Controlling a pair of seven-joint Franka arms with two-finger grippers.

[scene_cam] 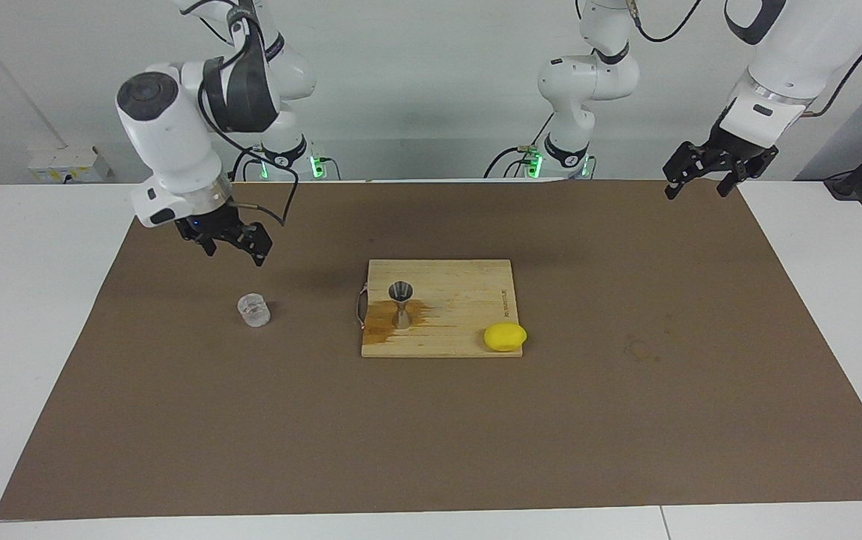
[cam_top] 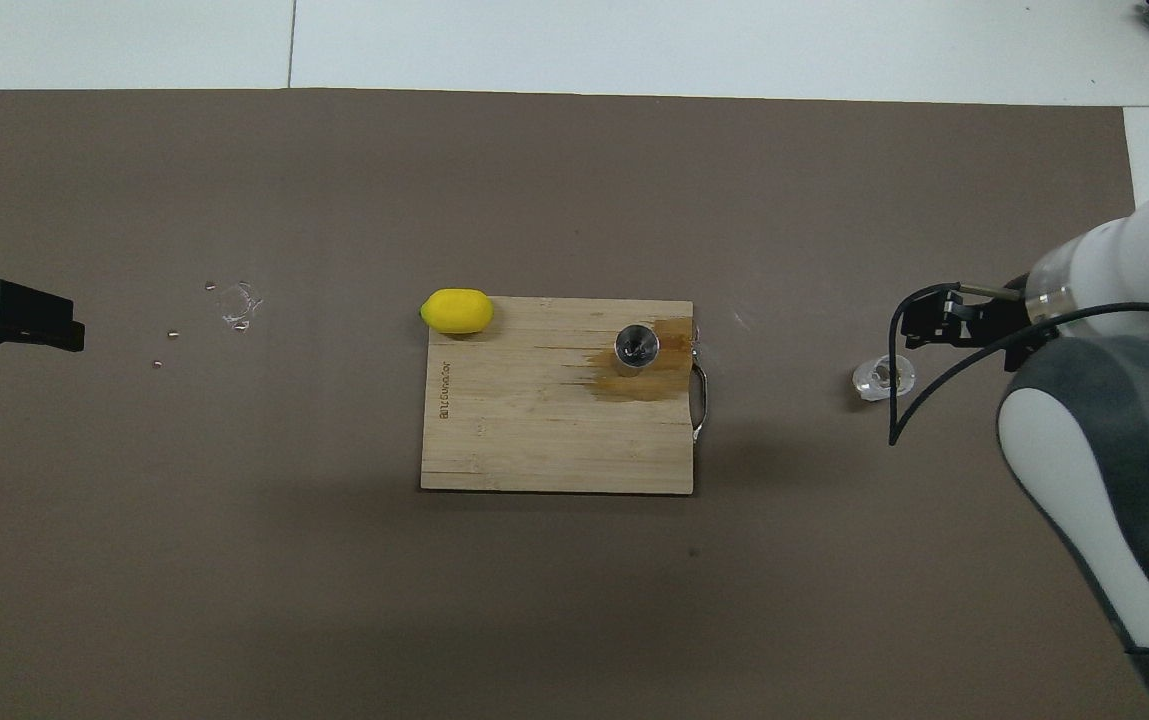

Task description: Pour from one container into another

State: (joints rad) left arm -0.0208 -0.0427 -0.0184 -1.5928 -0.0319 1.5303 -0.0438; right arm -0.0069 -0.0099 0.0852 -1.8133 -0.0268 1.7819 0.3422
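The clear glass cup (scene_cam: 253,310) stands upright on the brown mat toward the right arm's end of the table; it also shows in the overhead view (cam_top: 879,378). The silver hourglass jigger (scene_cam: 401,304) stands upright on a wooden cutting board (scene_cam: 461,285), and it shows in the overhead view (cam_top: 637,346) too. My right gripper (scene_cam: 235,253) hangs open and empty in the air over the mat close by the cup, not touching it. My left gripper (scene_cam: 698,187) waits open and empty, raised over the mat's edge at the left arm's end.
A yellow lemon (scene_cam: 505,337) lies at the board's corner that is farther from the robots. A brown wet stain (cam_top: 649,375) spreads around the jigger on the board (cam_top: 534,440). Small clear drops (cam_top: 239,305) lie on the mat toward the left arm's end.
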